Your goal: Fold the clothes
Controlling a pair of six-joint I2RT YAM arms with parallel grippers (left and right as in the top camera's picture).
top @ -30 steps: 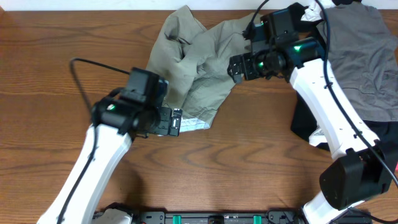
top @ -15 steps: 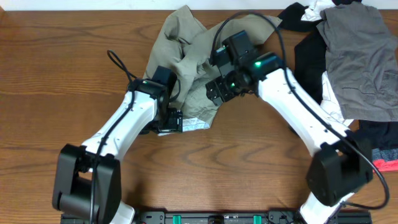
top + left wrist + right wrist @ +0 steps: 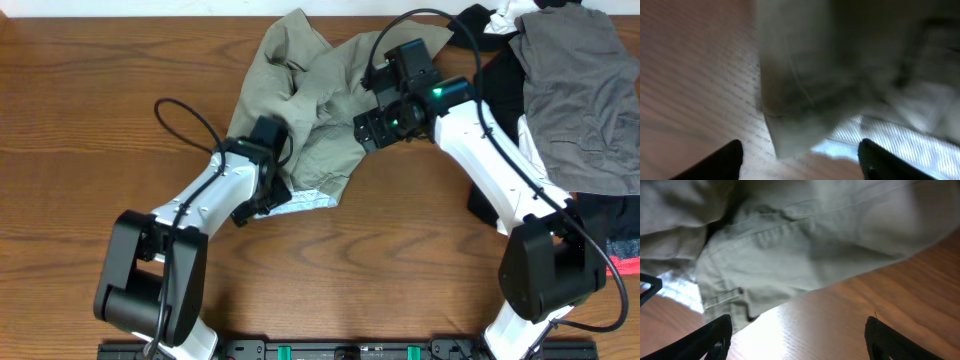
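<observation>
The pale khaki-olive garment (image 3: 310, 105) lies crumpled at the table's back middle, with its lighter waistband lining (image 3: 305, 200) showing at the near edge. My left gripper (image 3: 258, 203) is open at the garment's near-left corner. In the blurred left wrist view the cloth's edge (image 3: 800, 100) hangs just ahead of the open gripper (image 3: 800, 165), with nothing between the jaws. My right gripper (image 3: 368, 130) is open at the garment's right edge. In the right wrist view the seamed cloth (image 3: 805, 240) lies just beyond the open gripper (image 3: 800, 340), over bare wood.
A charcoal-grey garment (image 3: 580, 90) lies at the back right on top of a long black garment (image 3: 497, 100). A white item (image 3: 508, 14) sits at the back edge. Something red (image 3: 625, 265) shows at the right edge.
My left gripper has come down to the garment's near-left corner. My right gripper moved left over the cloth, then back right to its edge. The garment has barely shifted.
</observation>
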